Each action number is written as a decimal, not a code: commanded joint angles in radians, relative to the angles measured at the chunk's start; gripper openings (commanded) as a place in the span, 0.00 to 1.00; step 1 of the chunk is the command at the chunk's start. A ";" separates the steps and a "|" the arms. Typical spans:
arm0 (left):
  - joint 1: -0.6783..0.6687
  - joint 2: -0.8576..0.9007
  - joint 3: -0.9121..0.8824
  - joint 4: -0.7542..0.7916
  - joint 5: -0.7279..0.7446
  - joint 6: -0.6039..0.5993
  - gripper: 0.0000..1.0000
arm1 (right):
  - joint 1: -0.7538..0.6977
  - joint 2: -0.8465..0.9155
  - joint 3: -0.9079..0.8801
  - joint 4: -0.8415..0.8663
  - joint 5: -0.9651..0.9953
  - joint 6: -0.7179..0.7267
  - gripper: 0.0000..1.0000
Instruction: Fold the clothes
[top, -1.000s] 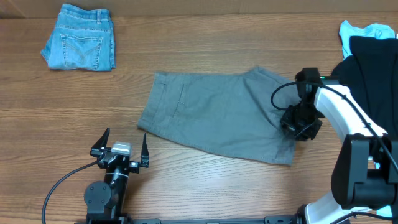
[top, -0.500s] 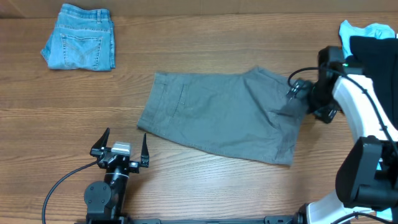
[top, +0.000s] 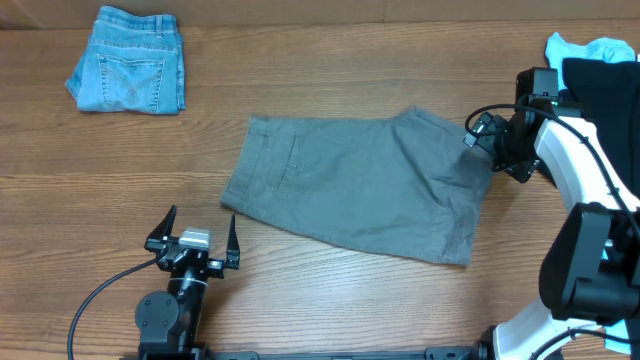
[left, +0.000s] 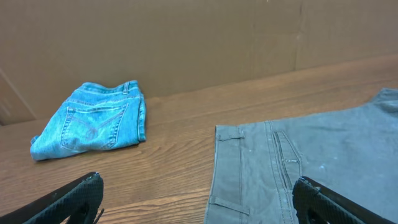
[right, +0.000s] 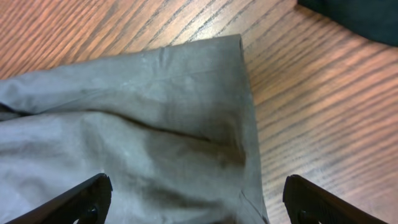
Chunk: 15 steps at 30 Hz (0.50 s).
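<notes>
Grey shorts (top: 350, 190): we see them lying flat mid-table, waistband toward 9 o'clock.
Right gripper (top: 487, 140): at the shorts' 3 o'clock hem corner, fingers spread wide and holding nothing. We cannot tell whether it touches the cloth.
Left gripper (top: 193, 235): at 7 o'clock of the shorts, fully spread, empty.
Denim garment (top: 128, 72): folded, at 10 o'clock.
Black garment (top: 605, 100): at 2 o'clock, cut off by the frame, hiding most of 1 light-blue garment (top: 575, 45).

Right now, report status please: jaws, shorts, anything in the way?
Left, right jaws open. Plain grey cotton shorts flat on wooden table. Nothing lies on them.
</notes>
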 joint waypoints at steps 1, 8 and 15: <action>0.006 -0.006 -0.003 -0.002 -0.003 0.018 1.00 | 0.002 0.045 -0.005 0.020 0.000 -0.007 0.92; 0.006 -0.006 -0.003 -0.002 -0.003 0.018 1.00 | -0.004 0.117 -0.005 0.024 0.003 -0.007 0.88; 0.006 -0.006 -0.003 -0.002 -0.003 0.018 1.00 | -0.004 0.119 -0.005 0.031 0.002 -0.007 0.62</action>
